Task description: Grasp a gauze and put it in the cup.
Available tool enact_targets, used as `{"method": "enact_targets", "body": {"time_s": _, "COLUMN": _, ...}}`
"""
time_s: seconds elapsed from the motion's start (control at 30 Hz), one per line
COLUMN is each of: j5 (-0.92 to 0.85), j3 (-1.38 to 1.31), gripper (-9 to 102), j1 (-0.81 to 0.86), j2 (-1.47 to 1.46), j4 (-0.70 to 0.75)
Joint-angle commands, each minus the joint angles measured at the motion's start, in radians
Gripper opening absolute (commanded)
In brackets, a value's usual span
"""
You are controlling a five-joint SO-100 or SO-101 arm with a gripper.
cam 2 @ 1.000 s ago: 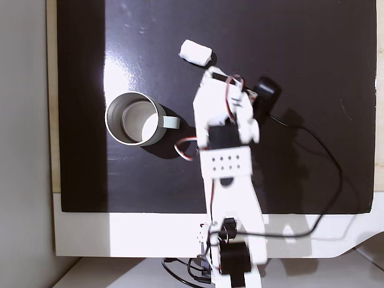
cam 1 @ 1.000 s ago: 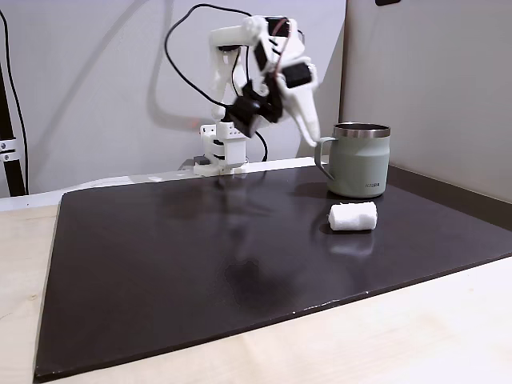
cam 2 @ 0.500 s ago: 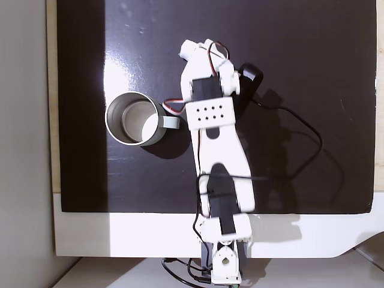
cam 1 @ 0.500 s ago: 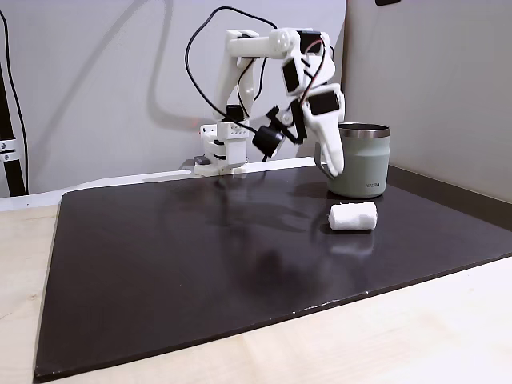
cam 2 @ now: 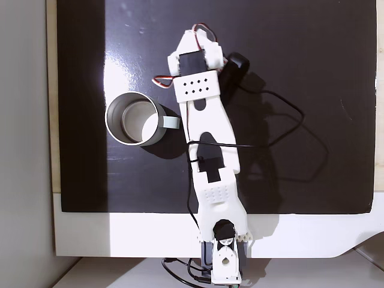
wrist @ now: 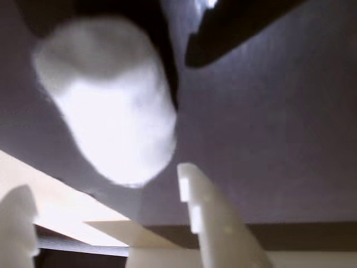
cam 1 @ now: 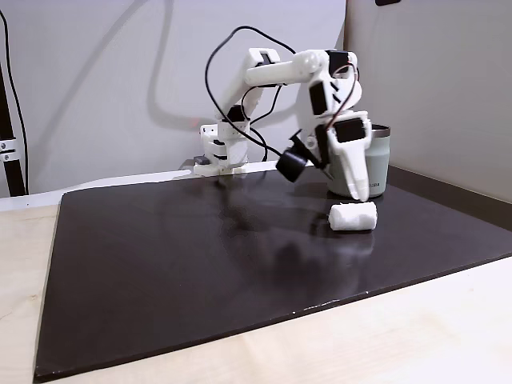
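Note:
The gauze (cam 1: 353, 216), a small white roll, lies on its side on the black mat just in front of the cup (cam 1: 378, 164), a sage-green mug with a steel rim. My gripper (cam 1: 357, 190) points down right above the roll, its tip a little short of it and partly covering the mug. In the wrist view the gauze (wrist: 111, 106) looms large and blurred beyond the gripper (wrist: 111, 218), which is open with one white finger (wrist: 212, 223) on each side. From above, the arm hides the roll; the cup (cam 2: 111, 108) stands empty to its left.
A black mat (cam 1: 184, 256) covers a pale wooden table (cam 1: 416, 336). A grey wall panel (cam 1: 448, 80) rises close behind the mug. A black cable (cam 2: 282, 120) loops beside the arm, whose base (cam 1: 220, 152) sits at the mat's far edge.
The arm has stretched forward from its folded pose and lowered the gripper to just over the gauze. Gauze and cup have not moved.

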Motion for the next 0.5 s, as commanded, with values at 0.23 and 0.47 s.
{"method": "enact_targets", "body": {"time_s": 0.23, "j5": 0.015, "j3": -0.13, "gripper": 28, "j1": -0.005, "j2": -0.121, "j4": 0.003}}
{"method": "enact_targets", "body": {"time_s": 0.47, "j5": 0.023, "j3": -0.156, "gripper": 23, "j1": 0.009, "j2": -0.179, "j4": 0.012}}
